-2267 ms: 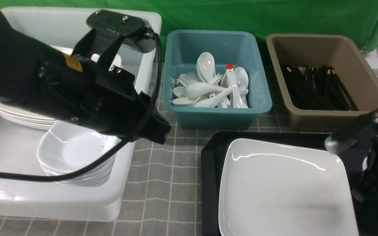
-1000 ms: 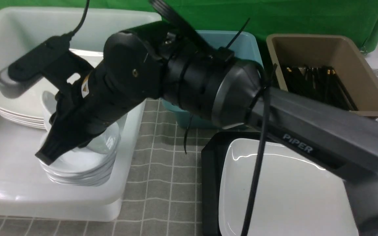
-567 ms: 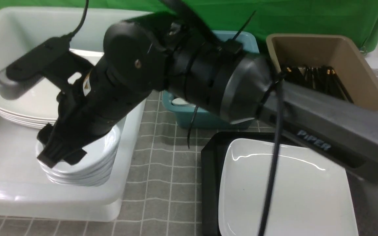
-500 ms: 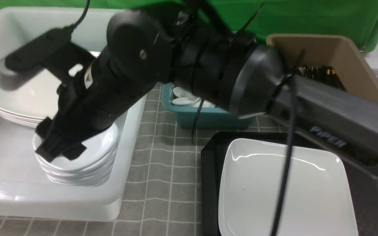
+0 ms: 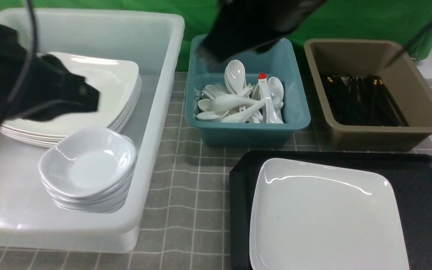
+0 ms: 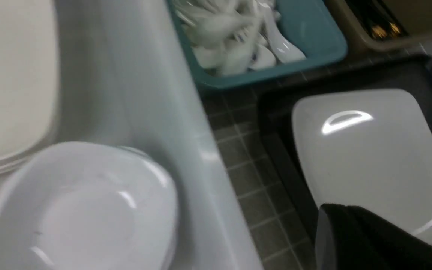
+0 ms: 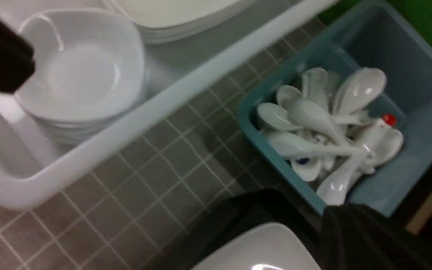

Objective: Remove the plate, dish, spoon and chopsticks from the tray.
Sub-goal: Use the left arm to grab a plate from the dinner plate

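Dish (image 7: 84, 71) atop stack (image 7: 69, 133), white tub (image 7: 126, 129), spoons (image 7: 324, 127), teal tub (image 7: 407, 45)

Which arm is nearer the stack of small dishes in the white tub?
Left. The left arm hovers just behind the dish stack, over the large plates; the right arm is farther, above the teal tub.

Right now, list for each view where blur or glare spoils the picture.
Front view: the static scene is sharp, but the left arm and right arm are smeared by motion, and a thin glare streak crosses the plate. Left wrist view: soft all over, the spoons are smeared, and there is a bright arc of glare on the plate. Right wrist view: slightly soft, but the spoons are legible.
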Controlling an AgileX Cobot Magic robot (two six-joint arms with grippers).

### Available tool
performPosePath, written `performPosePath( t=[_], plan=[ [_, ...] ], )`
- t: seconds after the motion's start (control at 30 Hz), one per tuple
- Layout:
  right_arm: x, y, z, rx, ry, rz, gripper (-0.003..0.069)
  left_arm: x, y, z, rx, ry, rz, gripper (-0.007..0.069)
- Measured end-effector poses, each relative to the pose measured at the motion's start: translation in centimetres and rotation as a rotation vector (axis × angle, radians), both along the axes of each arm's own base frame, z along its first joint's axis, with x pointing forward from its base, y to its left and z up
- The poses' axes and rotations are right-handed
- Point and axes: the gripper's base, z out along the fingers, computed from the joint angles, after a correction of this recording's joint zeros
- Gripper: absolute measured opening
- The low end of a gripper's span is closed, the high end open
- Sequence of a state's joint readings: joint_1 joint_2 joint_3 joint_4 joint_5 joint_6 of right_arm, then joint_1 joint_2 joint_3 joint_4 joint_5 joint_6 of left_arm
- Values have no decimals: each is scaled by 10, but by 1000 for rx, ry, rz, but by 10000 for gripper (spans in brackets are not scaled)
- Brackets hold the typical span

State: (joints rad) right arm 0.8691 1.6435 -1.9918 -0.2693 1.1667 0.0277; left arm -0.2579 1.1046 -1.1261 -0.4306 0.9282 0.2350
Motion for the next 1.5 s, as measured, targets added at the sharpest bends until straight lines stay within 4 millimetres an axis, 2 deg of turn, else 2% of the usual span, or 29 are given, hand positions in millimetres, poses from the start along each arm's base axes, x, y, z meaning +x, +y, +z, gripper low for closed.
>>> performPosePath(
  t=[0.07,0.13,0.23,0.27,0.33,0.37,0.43,0.47,0.5,0.53,0.6,0.73,0.83,0.87,0.9,0.97,1.03,1.2,1.33,1.5],
  plan=[
    [-6,-28,1,8,14,-71,29,7,-19,-12,13,53,-69,5],
    [-18,-61,-8,-3,47,-144,29,11,-42,-25,32,95,-147,5],
    [-38,-103,-34,-30,112,-251,23,19,-73,-46,79,161,-225,5],
    [-39,-107,-36,-32,117,-262,22,20,-75,-47,84,164,-230,5],
    [-57,-132,-66,-34,164,-342,20,30,-96,-59,121,196,-275,5],
    [-64,-141,-70,-18,162,-365,20,34,-104,-61,126,199,-290,5],
    [-83,-159,-95,25,181,-435,20,46,-122,-70,141,221,-313,5],
    [-91,-165,-100,50,178,-451,20,51,-129,-73,147,225,-323,5],
    [-93,-166,-102,60,176,-457,20,54,-132,-76,152,232,-326,5],
    [-103,-173,-115,81,186,-470,20,64,-143,-80,163,227,-346,5],
    [-115,-180,-127,109,189,-479,20,77,-159,-89,172,232,-361,8],
    [-128,-189,-139,139,196,-503,20,102,-183,-109,217,224,-379,49],
    [-131,-191,-141,156,195,-511,20,122,-200,-130,270,206,-391,141],
    [-131,-191,-142,155,196,-513,20,124,-201,-134,278,209,-391,148],
    [-131,-191,-142,159,194,-513,20,131,-208,-143,294,203,-394,210],
    [-130,-191,-141,165,189,-510,20,139,-216,-155,313,189,-388,282],
    [-130,-191,-142,164,189,-510,20,149,-220,-172,335,189,-360,364],
    [-130,-191,-142,164,189,-508,20,159,-225,-207,363,204,-324,472],
    [-130,-190,-142,149,183,-488,20,163,-228,-226,358,223,-312,488],
    [-130,-190,-142,147,176,-477,20,165,-232,-229,328,234,-306,472]
  ],
)
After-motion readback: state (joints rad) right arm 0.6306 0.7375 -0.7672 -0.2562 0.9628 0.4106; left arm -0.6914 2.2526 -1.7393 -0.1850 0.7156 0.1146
